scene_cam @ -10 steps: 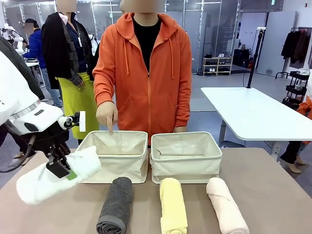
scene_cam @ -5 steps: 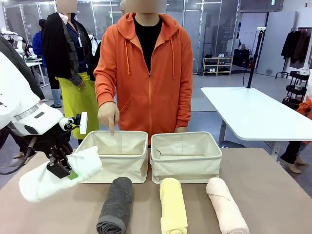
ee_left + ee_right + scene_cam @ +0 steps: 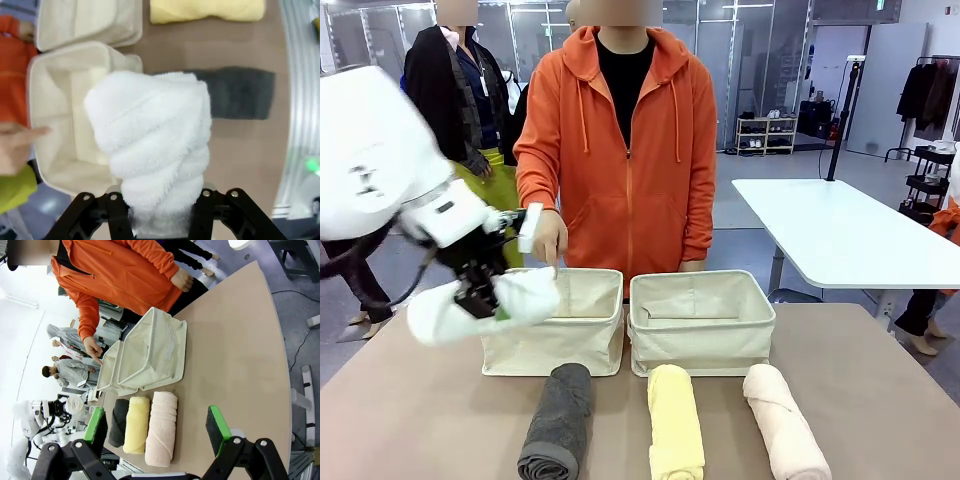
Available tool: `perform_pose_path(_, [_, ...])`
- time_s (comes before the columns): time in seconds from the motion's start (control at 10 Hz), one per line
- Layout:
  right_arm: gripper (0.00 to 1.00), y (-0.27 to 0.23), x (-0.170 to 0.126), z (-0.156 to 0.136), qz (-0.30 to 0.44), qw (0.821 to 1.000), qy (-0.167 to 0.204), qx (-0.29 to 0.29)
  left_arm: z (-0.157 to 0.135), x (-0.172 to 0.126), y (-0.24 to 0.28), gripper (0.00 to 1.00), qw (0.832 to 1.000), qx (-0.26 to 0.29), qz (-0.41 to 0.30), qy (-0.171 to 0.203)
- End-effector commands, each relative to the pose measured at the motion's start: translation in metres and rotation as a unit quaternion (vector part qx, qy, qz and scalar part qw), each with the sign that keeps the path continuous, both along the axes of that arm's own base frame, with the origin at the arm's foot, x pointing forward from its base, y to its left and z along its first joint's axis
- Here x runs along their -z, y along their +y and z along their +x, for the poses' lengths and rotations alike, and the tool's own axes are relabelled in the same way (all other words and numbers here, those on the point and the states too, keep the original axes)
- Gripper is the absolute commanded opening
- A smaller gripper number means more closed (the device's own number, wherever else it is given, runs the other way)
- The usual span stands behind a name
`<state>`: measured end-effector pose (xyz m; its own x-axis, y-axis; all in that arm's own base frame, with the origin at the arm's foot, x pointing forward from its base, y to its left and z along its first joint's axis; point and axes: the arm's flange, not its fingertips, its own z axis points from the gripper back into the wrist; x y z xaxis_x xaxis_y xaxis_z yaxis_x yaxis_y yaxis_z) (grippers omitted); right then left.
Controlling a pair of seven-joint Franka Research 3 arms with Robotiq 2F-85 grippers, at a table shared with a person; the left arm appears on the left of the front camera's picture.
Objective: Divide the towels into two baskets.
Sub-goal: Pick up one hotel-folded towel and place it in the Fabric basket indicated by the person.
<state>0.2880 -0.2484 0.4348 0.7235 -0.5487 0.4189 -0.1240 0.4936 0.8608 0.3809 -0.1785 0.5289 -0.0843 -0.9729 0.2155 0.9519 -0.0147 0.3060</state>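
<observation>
We see a brown table [image 3: 880,400] with a person in an orange hoodie [image 3: 630,150] standing at its far side. The white left arm [image 3: 370,170] reaches in from the robot's left.

Two cream canvas baskets stand side by side near the person, just about touching: the left basket [image 3: 570,345] and the right basket [image 3: 705,345]. We see no towel in either one.

Three rolled towels lie in a row on the table in front of the baskets, apart from one another: the dark grey towel [image 3: 558,420] before the left basket, the pale yellow towel [image 3: 675,420] before the right basket, and the peach-pink towel [image 3: 782,420] farther to the robot's right.

The white towel [image 3: 535,296] is up off the table, tilted, one end over the left basket's outer near corner and the other sticking out beyond it. The left gripper [image 3: 480,300] is clamped around its middle, jaws pressed into the cloth.

The right gripper [image 3: 156,426] hangs above the table with its green pads spread wide and nothing between them.

The person's hand [image 3: 548,240] points one finger down at the left basket's far rim.
</observation>
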Motion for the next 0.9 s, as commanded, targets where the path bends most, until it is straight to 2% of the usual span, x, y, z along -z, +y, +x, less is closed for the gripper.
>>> perform_pose_path(0.0, [1.0, 0.0, -0.002, -0.001, 0.003, 1.0, -0.006, -0.001, 0.061, -0.007, -0.026, 0.37, 0.996, 0.07, 0.045, -0.025])
perform_pose_path(0.2, [1.0, 0.0, -0.002, -0.001, 0.003, 1.0, -0.006, -0.001, 0.099, -0.001, -0.052, 0.37, 0.988, 0.115, 0.087, -0.052])
perform_pose_path(0.3, [1.0, 0.0, -0.002, -0.001, 0.003, 1.0, -0.006, -0.001, 0.114, 0.004, -0.059, 0.37, 0.988, 0.109, 0.092, -0.053])
perform_pose_path(0.5, [1.0, 0.0, -0.002, -0.001, 0.003, 1.0, -0.006, -0.001, 0.149, 0.02, -0.057, 0.37, 0.994, 0.071, 0.077, -0.028])
perform_pose_path(0.6, [1.0, 0.0, -0.002, -0.001, 0.003, 1.0, -0.006, -0.001, 0.165, 0.032, -0.051, 0.37, 0.997, 0.067, 0.043, -0.008])
perform_pose_path(0.8, [1.0, 0.0, -0.002, -0.001, 0.003, 1.0, -0.006, -0.001, 0.181, 0.052, -0.049, 0.37, 0.996, 0.077, 0.053, -0.004])
